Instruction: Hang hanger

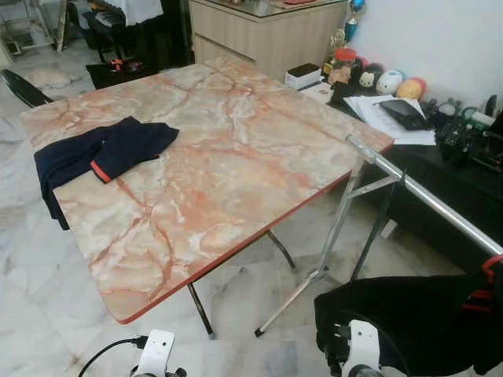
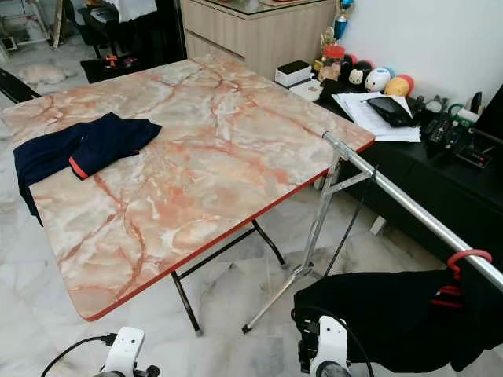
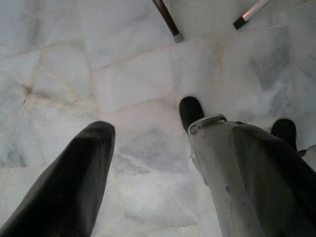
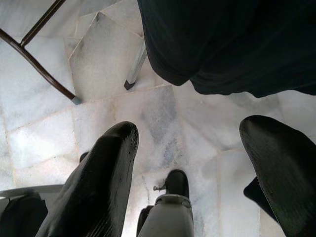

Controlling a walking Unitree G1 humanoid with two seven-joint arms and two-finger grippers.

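A red hanger (image 2: 469, 255) hooks over the silver rail (image 2: 409, 208) of a clothes rack on my right, and a black garment (image 2: 393, 314) hangs from it. A navy garment with red trim (image 1: 102, 149) lies crumpled on the left part of the marble-patterned table (image 1: 236, 157). Both arms are held high in front of me. My left gripper (image 3: 170, 128) is open over the floor tiles and holds nothing. My right gripper (image 4: 192, 126) is open too, empty, on the near side of the black garment (image 4: 227, 44).
The rack's angled leg (image 1: 330, 236) stands on the white marble floor beside the table's folding legs (image 1: 200, 310). A low black cabinet (image 1: 440, 196) along the right wall carries papers, toys and cables. A wooden dresser (image 1: 259, 31) stands behind the table.
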